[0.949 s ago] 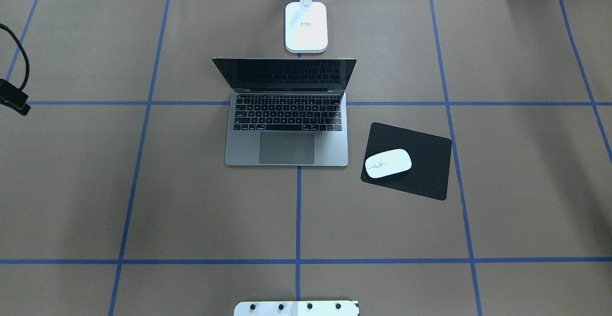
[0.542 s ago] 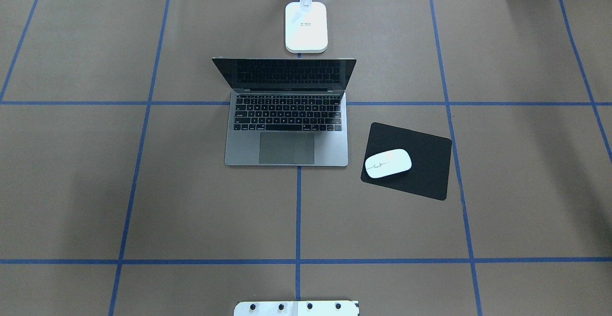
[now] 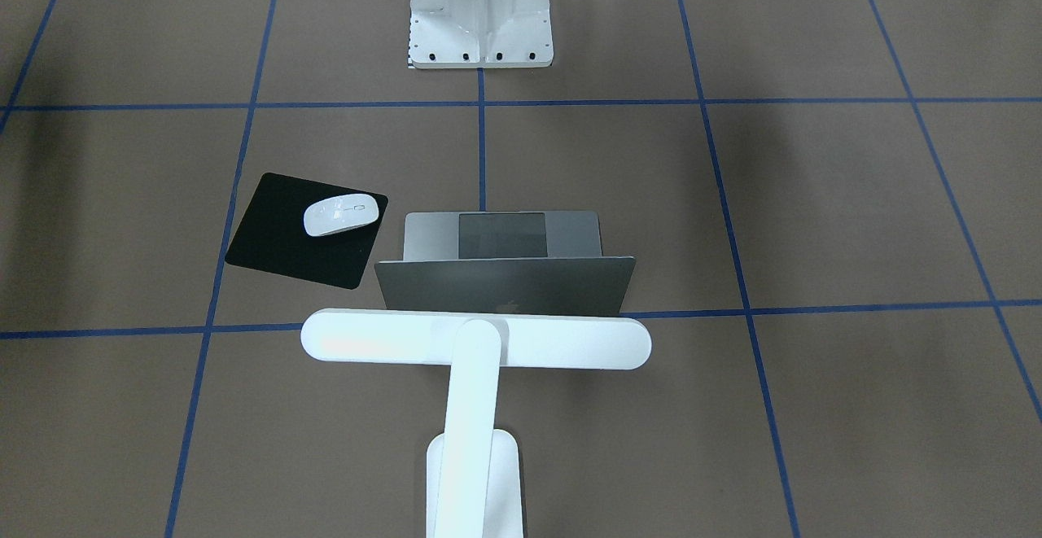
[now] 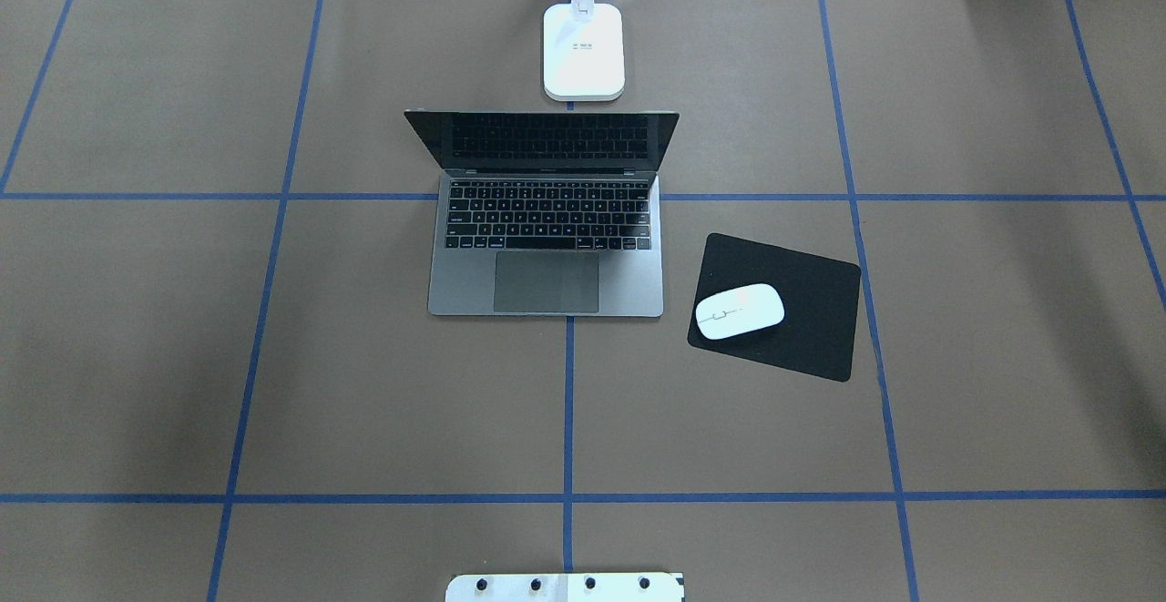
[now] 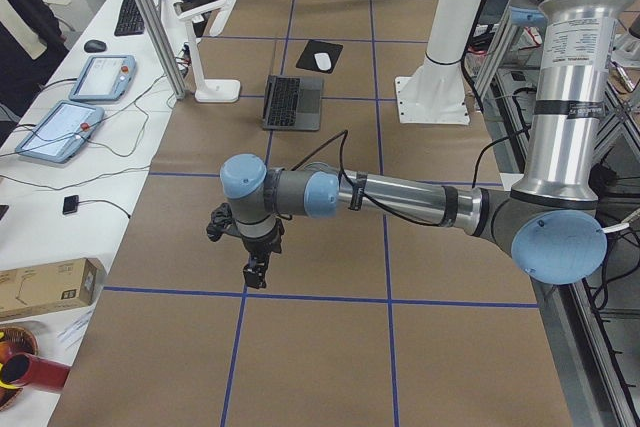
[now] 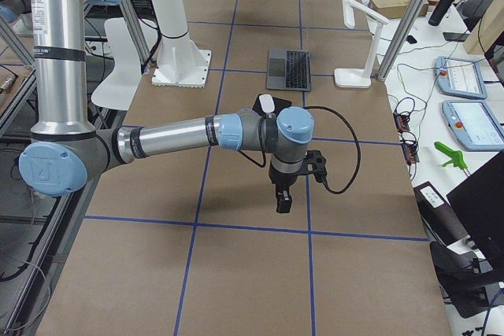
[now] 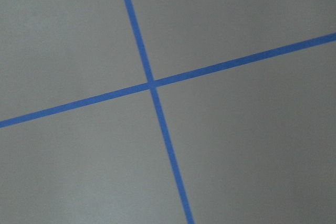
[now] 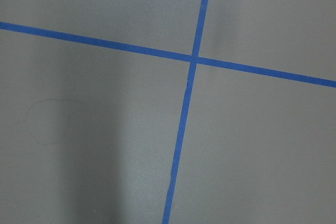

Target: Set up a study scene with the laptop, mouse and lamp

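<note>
Gone from the overhead view with the left gripper (image 5: 256, 272), whose dark body and black cable showed at that view's left edge under a second ago. Hanging now above brown paper toward the table's left end, pointing down, seen only from the side, so cannot tell whether released or clenched. Likewise with the right gripper (image 6: 283, 201): hanging above the paper toward the table's right end, well apart from every object, grip impossible to tell. Only crossing blue tape lines (image 7: 152, 85) on paper under either wrist camera. Unmoved otherwise. Laptop (image 4: 547, 247) open at table centre, screen tilted back, front edge meeting the centre tape line. Mouse (image 4: 740, 311) lying on the black mat (image 4: 815, 329), just beside the laptop on the robot's right; mat skewed, its nearest corner close to the laptop yet apart. Lamp (image 4: 584, 51) standing just behind the lid, base near the far table edge, long bar crossing in front of the lid's lower part in the front-facing view. White mounting bracket (image 3: 480, 13) bolted at the robot's edge, in line with the laptop. Broad stretches of papered table (image 4: 182, 356) left of the laptop, right of the mat, and between laptop and bracket.
</note>
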Robot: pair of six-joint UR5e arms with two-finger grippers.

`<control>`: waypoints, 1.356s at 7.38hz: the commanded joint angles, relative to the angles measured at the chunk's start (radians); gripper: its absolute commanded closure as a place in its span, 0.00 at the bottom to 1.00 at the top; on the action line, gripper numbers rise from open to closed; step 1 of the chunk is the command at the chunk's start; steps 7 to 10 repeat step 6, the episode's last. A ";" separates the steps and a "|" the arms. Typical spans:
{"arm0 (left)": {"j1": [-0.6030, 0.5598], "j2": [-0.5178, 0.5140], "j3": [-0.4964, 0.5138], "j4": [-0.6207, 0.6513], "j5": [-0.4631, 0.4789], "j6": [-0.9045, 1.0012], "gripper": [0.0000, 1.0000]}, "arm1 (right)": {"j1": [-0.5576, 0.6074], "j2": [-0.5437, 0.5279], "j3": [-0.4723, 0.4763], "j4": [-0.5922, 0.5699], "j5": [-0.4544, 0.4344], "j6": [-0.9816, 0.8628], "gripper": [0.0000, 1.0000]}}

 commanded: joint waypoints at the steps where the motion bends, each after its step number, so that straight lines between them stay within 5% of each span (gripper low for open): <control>1: -0.086 0.002 0.147 -0.080 -0.001 0.126 0.01 | 0.000 0.001 -0.006 -0.001 0.002 0.004 0.00; 10: -0.131 0.043 0.196 -0.162 -0.053 0.148 0.01 | 0.000 0.001 -0.004 -0.002 0.005 0.011 0.00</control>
